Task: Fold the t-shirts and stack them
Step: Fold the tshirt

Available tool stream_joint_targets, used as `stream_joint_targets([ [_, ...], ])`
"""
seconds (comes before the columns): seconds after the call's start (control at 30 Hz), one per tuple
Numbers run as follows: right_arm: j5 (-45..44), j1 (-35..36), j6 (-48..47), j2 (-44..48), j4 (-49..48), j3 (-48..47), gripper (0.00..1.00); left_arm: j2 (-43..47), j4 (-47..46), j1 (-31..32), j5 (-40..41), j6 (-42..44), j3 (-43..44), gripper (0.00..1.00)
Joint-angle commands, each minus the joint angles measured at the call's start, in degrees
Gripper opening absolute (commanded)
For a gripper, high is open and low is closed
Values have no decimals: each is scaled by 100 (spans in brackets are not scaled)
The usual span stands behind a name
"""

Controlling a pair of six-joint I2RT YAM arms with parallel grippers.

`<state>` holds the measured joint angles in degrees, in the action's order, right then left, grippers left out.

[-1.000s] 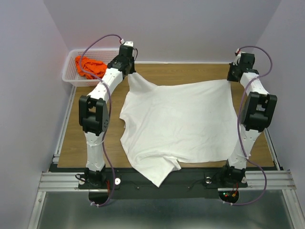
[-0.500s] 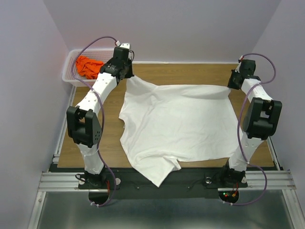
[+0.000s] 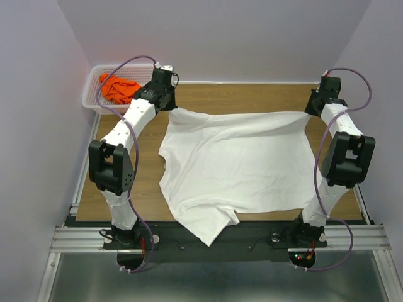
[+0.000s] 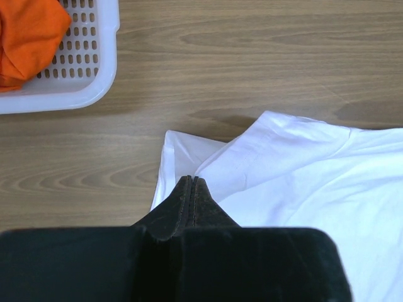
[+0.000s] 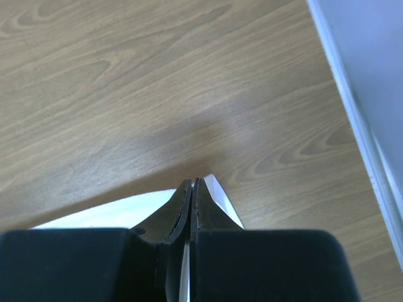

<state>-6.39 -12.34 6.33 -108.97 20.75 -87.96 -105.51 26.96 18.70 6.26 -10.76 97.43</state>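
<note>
The white t-shirt (image 3: 236,163) lies spread over the wooden table, its near part hanging over the front edge. My left gripper (image 3: 171,108) is shut on the shirt's far left corner (image 4: 182,157), jaws pressed together over the cloth. My right gripper (image 3: 310,112) is shut on the far right corner (image 5: 220,198), a strip of white cloth showing between its jaws. The far hem runs taut between the two grippers. The orange t-shirt (image 3: 118,88) lies crumpled in the white basket (image 3: 91,100) at the far left; it also shows in the left wrist view (image 4: 28,38).
The basket (image 4: 88,75) stands just left of and beyond my left gripper. A grey wall rail (image 5: 359,132) runs close to the right of my right gripper. Bare wood (image 3: 239,97) lies beyond the shirt's far hem.
Both grippers have moved slightly toward the near edge with the shirt's corners, pulling the far hem straighter and flatter. The left arm's elbow swung left.
</note>
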Motion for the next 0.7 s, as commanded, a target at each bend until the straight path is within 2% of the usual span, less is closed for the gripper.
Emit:
stream_joint_targets([
  [0.0,-450,-32,62,517,-238,94,1,488,151,46,42,-75,-92,0],
  [0.43,-494,-32,228,807,-335,516,1,840,591,73,-55,-163,-136,0],
  [0.67,-810,-32,404,1105,-449,1079,1,1050,828,169,-433,-312,-601,0],
])
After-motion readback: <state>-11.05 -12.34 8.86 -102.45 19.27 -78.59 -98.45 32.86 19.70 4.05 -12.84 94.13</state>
